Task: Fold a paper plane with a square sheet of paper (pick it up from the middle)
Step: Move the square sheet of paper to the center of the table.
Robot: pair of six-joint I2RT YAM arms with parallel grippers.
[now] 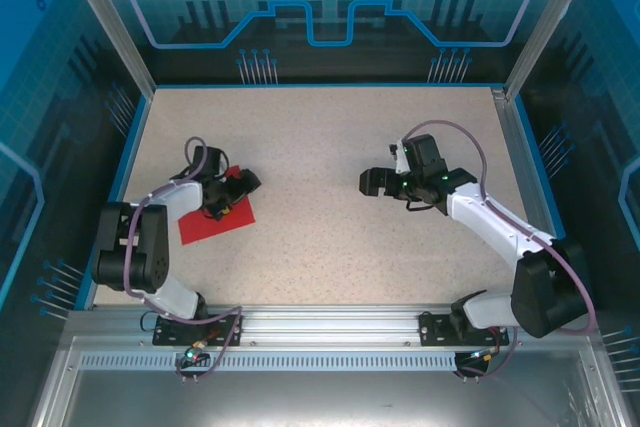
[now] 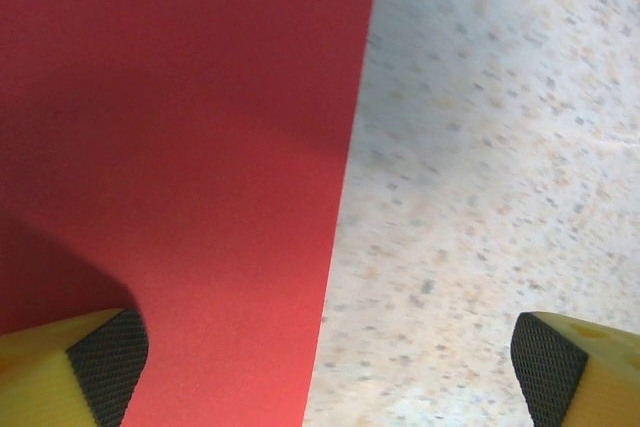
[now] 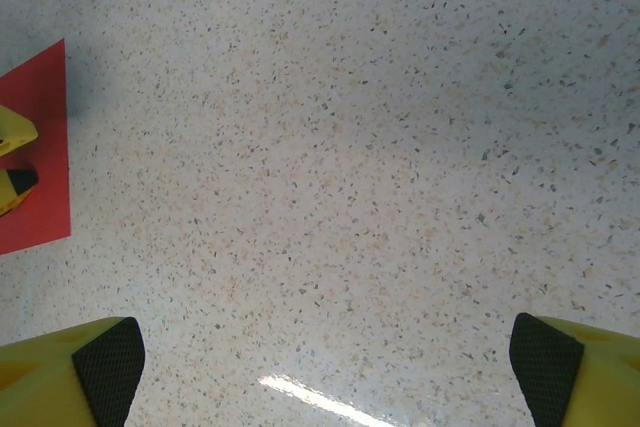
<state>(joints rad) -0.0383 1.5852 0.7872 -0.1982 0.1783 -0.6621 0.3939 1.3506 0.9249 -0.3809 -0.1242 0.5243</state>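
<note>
While left pincer (image 2: 328,365) and right pincer (image 3: 330,362) gape empty, square sheet of paper (image 1: 207,225) flat, bright red, uncreased

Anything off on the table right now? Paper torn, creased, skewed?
Nothing looks damaged. The red sheet looks flat and untorn on the table, but it is turned at an angle to the table edges. The open left gripper straddles the sheet's edge rather than its middle. The right gripper hangs open over bare table.
</note>
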